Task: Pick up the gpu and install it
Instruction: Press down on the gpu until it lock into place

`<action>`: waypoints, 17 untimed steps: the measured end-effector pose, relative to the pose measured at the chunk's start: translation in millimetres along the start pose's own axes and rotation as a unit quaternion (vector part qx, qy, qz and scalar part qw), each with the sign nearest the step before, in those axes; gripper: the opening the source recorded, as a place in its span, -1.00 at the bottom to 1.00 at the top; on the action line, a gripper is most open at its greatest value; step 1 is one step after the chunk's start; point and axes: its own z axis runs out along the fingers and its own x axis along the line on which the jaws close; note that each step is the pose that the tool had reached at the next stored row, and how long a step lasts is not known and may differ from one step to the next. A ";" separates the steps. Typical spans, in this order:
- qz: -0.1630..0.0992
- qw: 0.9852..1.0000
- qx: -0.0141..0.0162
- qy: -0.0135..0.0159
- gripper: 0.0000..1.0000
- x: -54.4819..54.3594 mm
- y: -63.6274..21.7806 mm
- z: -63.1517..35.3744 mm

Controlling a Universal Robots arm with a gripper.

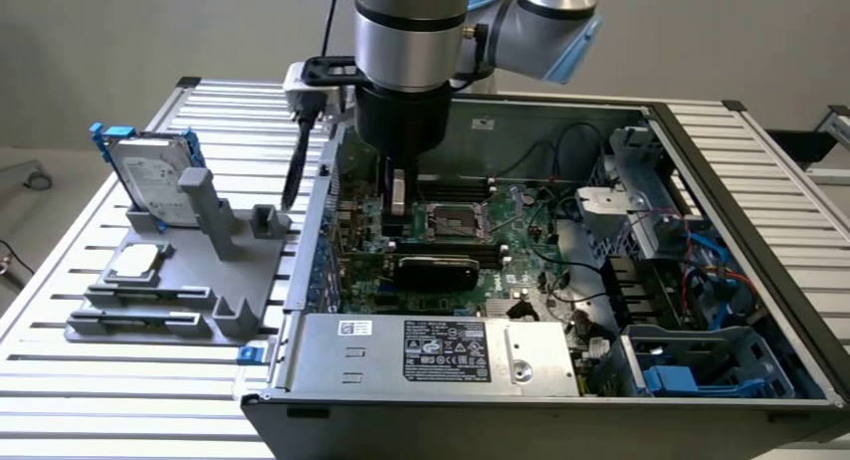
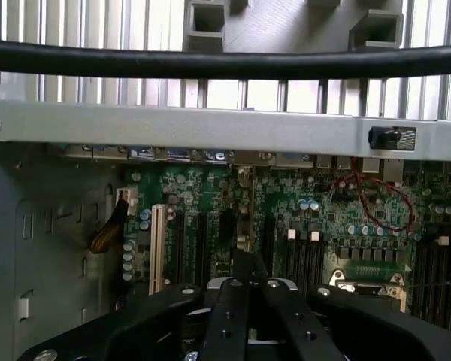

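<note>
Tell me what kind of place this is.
Likely a robotics lab bench for computer assembly: an open computer case on a slatted aluminium table, a grey fixture propping a hard drive, and a robot arm.

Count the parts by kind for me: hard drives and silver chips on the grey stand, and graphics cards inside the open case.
hard drive: 1
silver chip: 1
gpu: 1
Total: 3

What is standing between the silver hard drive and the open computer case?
In the exterior view, the grey holder's upright posts and a hanging black cable stand between them.
</note>
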 end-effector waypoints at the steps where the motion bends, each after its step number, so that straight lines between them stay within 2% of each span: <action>1: 0.000 1.000 0.002 0.000 -0.79 0.1 -2.1 -0.3; 5: -0.001 1.000 0.009 -0.001 -0.79 0.4 -11.3 -1.6; 8: -0.002 1.000 0.012 -0.001 -0.79 0.7 -18.3 -3.0; 10: -0.002 1.000 0.013 -0.003 -0.79 0.9 -19.2 -3.7; 17: -0.002 1.000 0.013 -0.003 -0.79 0.9 -19.3 -5.4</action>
